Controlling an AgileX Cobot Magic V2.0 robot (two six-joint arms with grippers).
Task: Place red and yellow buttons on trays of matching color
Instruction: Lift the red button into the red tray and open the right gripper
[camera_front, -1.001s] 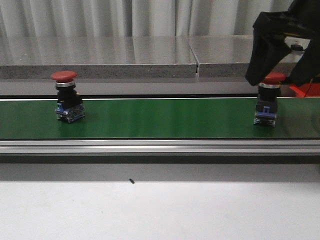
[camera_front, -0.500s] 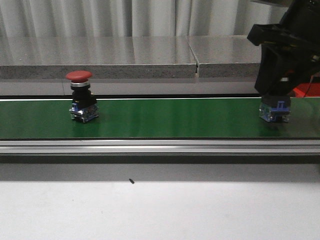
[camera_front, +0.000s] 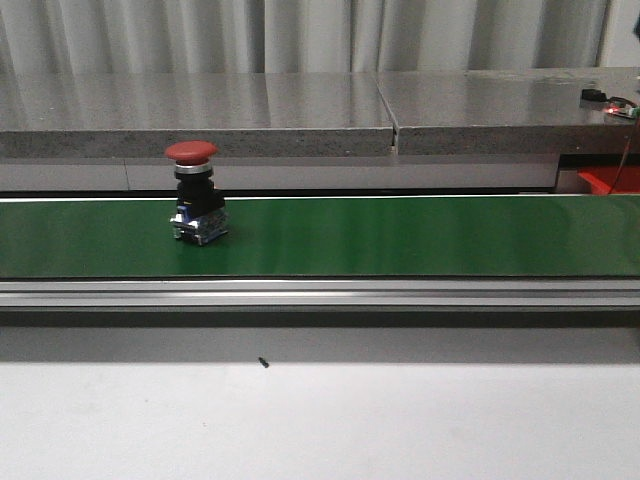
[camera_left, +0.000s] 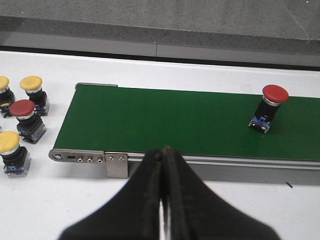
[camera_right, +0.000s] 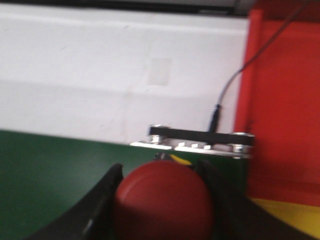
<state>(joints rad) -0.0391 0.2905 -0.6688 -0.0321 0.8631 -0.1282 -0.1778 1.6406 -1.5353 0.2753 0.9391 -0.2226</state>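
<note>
The red button (camera_right: 164, 202) sits clamped between my right claw (camera_right: 160, 200) fingers, its domed cap filling the space between them, lifted above the end of the green belt (camera_right: 50, 165). Just beyond the belt's metal end bracket (camera_right: 200, 140) lies the red tray (camera_right: 285, 100), with the edge of a yellow tray (camera_right: 290, 215) beside it. To do this well I should carry the button clear over the bracket and the thin cable (camera_right: 230, 85), stop over the red tray, lower, then let go.

A second red button (camera_front: 195, 195) stands upright on the belt (camera_front: 400, 240). My left claw (camera_left: 163, 165) hangs pinched together, holding nothing, near the belt's other end, where more red and yellow buttons (camera_left: 22, 125) wait on the white table (camera_left: 50, 200).
</note>
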